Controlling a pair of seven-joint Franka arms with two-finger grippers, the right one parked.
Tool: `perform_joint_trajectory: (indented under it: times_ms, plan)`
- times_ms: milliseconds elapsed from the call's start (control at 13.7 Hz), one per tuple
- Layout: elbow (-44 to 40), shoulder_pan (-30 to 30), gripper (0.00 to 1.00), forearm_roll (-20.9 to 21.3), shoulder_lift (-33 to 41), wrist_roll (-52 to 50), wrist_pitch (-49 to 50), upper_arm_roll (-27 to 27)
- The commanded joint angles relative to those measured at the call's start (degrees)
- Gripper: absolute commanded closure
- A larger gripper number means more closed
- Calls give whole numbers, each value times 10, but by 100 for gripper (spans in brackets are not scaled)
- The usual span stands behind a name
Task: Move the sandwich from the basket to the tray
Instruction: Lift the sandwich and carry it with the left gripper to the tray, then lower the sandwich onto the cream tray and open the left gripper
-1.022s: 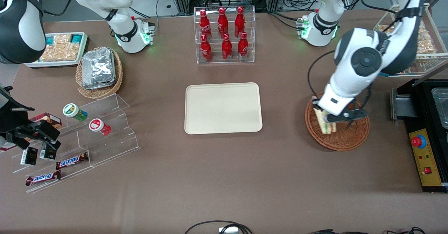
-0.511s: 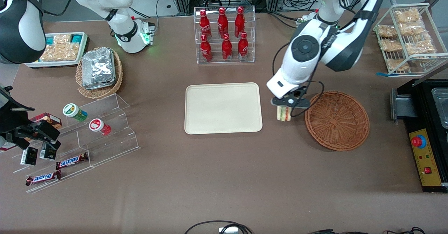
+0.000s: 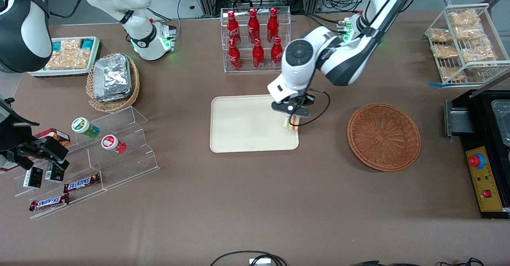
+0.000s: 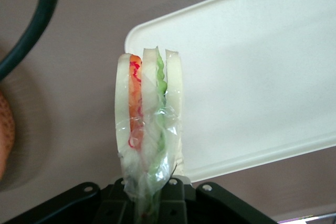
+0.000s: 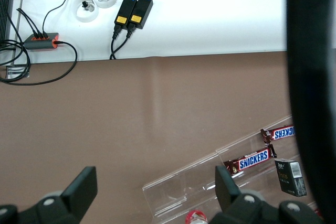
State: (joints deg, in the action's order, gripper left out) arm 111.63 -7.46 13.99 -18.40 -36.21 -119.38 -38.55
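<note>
Brown cloth covers the table (image 3: 255,202). Flat rectangular cream-beige tray (image 3: 247,130) with rounded corners and a low rim lies at table centre, nearer the front camera than a clear acrylic rack of red bottles (image 3: 255,39). Round shallow reddish-brown wicker basket (image 3: 383,136) sits beside the tray, toward the working arm's end; nothing lies in it.

Left arm's gripper (image 3: 292,116) hangs over the tray's edge on the basket side. Jaws pinching the small triangular wedge sandwich (image 3: 290,124) by one end. Wrist view: sandwich (image 4: 149,124), wrapped in clear film, shows three pale bread slices with orange-red and green filling layers, and stands out from the gripper (image 4: 152,203) above the tray's corner (image 4: 252,77). The sandwich does not touch the tray.

Lighter tan wicker basket of silver foil packets (image 3: 113,81) lies toward the parked arm's end.
</note>
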Motion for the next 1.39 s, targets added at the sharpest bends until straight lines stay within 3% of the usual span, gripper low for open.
perform_joint_trajectory:
  times_ms: [0,219,730,949,1095,1314]
  plan:
    - [-21,-29,95,60,-66,-77,-24,2]
    - [-43,-46,95,94,-124,-134,-42,2]
    - [-68,-69,94,99,-182,-181,-43,6]
    - [-66,-70,87,100,-193,-185,-42,7]
    - [-67,-70,74,100,-196,-199,-42,7]
    - [-68,-77,19,131,-199,-253,-40,7]
